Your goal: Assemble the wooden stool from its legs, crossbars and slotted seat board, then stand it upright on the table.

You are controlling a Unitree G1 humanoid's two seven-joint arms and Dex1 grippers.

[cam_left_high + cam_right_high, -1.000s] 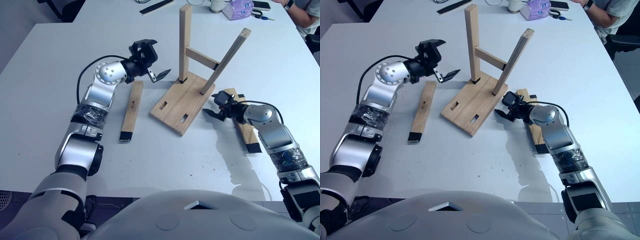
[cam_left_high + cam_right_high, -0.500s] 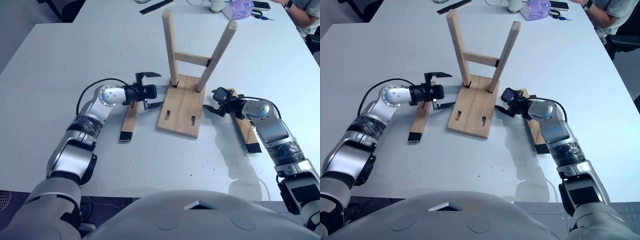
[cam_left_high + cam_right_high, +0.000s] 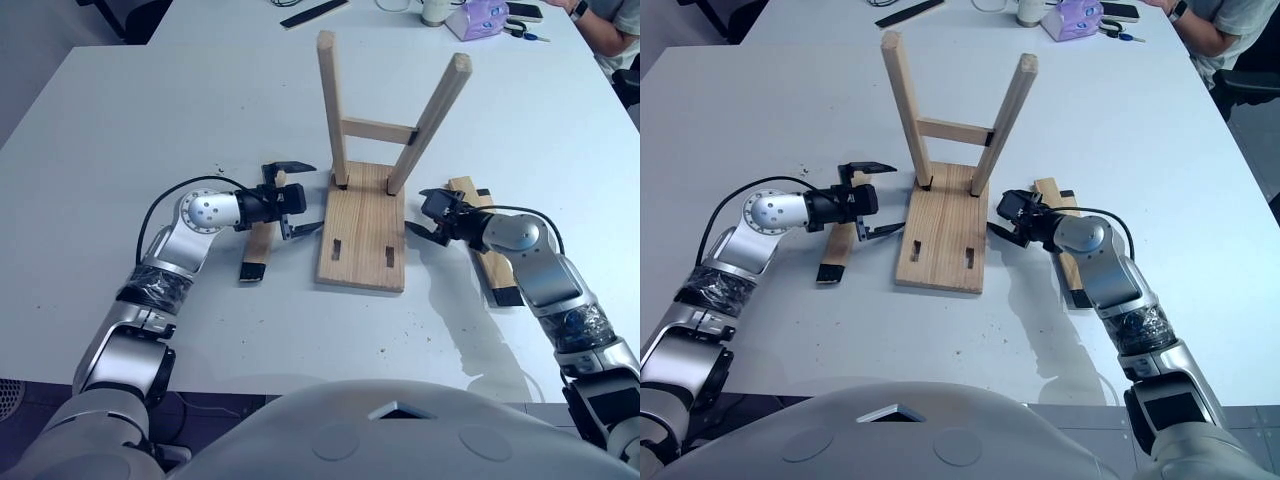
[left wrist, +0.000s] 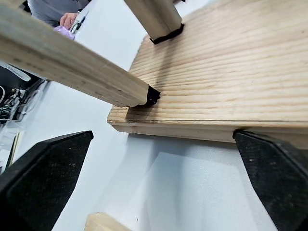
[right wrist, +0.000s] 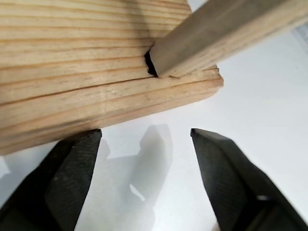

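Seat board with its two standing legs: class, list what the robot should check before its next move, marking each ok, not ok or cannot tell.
Pale wooden slotted seat board lies flat on the white table: ok.
Two upright wooden legs fully seated in slots: cannot tell.
Left pincer open beside the board: ok.
Right pincer open beside the board: ok.
Two near slots filled: not ok.
Loose wooden leg lying by left pincer: ok.
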